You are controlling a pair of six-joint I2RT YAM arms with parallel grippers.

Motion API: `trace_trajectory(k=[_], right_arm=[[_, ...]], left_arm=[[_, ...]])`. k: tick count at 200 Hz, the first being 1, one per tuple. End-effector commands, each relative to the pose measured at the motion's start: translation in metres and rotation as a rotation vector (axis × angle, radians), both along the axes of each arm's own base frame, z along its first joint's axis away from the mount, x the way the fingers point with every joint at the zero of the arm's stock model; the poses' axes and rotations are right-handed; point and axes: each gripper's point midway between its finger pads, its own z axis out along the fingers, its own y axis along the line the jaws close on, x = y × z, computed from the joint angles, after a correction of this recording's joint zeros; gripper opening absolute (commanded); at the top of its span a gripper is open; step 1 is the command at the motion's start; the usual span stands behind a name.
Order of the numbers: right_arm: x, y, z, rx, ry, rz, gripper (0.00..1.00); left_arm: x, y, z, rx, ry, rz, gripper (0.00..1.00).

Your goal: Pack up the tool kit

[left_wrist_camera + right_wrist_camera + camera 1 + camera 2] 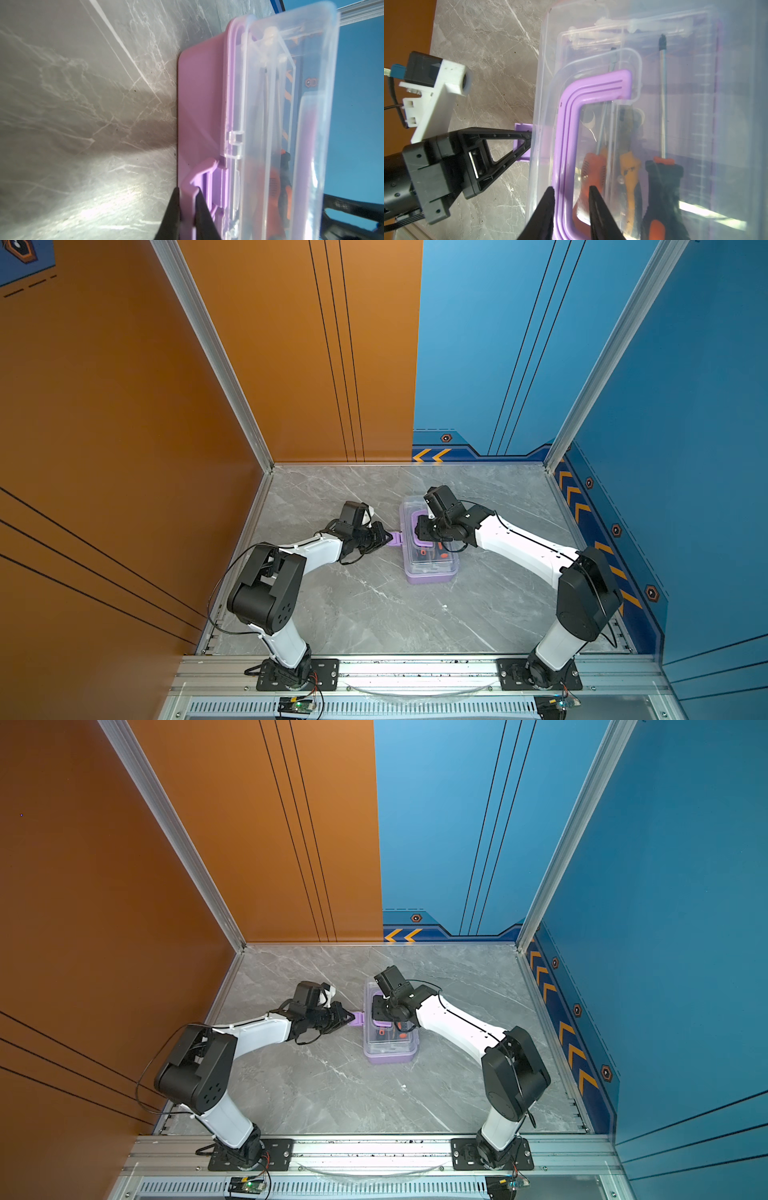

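Latching seems the step in hand: left gripper (pixel 187 190) is pinched shut on the purple latch (pixel 216 182), right gripper (pixel 571 189) straddles the handle (pixel 568 124), part open, lid (pixel 270 104) down. Next, I judge, fold the latch closed.

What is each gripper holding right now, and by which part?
Left gripper pinches the tool kit's purple latch by its free edge. Right gripper is part open around the purple handle atop the clear lid, near one end.
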Motion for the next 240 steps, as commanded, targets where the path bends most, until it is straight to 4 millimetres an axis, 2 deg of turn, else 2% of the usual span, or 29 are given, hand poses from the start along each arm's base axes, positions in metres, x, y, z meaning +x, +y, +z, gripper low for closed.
trace_trajectory(k=[1, 74, 144, 240], right_arm=[[-0.005, -0.01, -0.004, -0.025, 0.011, -0.012, 0.31], [-0.004, -0.008, -0.001, -0.013, 0.008, -0.005, 0.32], [-0.007, -0.005, 0.0, -0.011, 0.008, 0.005, 0.33], [-0.009, -0.006, -0.004, -0.018, 0.013, 0.009, 0.42]], left_arm=[[-0.001, -0.02, 0.036, -0.075, -0.063, -0.06, 0.13], [-0.006, -0.023, 0.045, -0.07, -0.073, -0.07, 0.28], [-0.009, -0.027, 0.053, -0.066, -0.091, -0.077, 0.28], [-0.012, -0.035, 0.06, -0.063, -0.115, -0.09, 0.32]])
